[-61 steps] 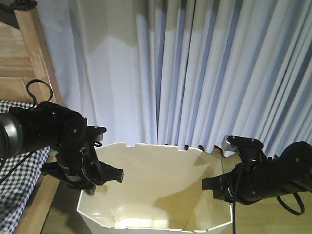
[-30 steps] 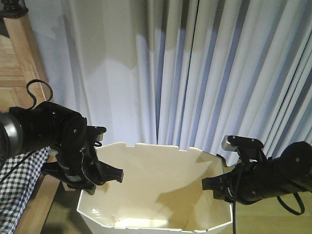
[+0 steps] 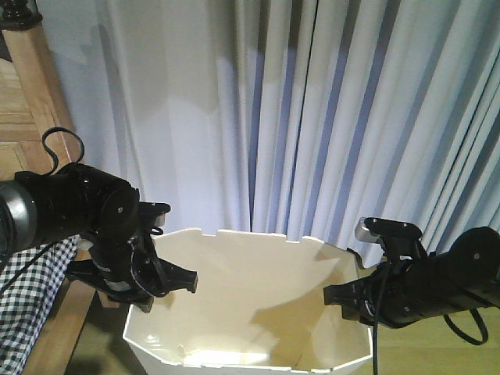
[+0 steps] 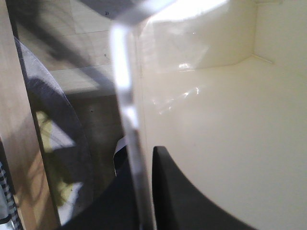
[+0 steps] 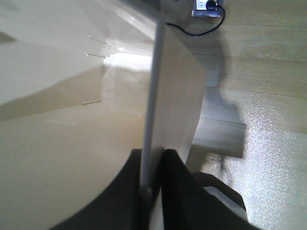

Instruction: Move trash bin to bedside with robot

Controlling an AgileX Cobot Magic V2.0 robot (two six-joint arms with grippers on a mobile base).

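left hand [image 4: 142, 194]: we see it clenched on the trash bin [image 3: 258, 273], one finger on each side of the left wall.
right hand [image 5: 152, 188]: grasping the right wall the same way.
trash bin: between both hands, just beside the bedside [image 3: 35, 86] post and checked bedding [image 3: 31, 301].
behind: pale curtain [image 3: 351, 117].

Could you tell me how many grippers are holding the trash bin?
2: the left gripper pinches the left wall of the trash bin, and the right gripper pinches its right wall.

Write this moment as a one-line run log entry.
left hand: shut on bin wall | right hand: shut on opposite wall | bin: upright, held both sides | bed: close on left
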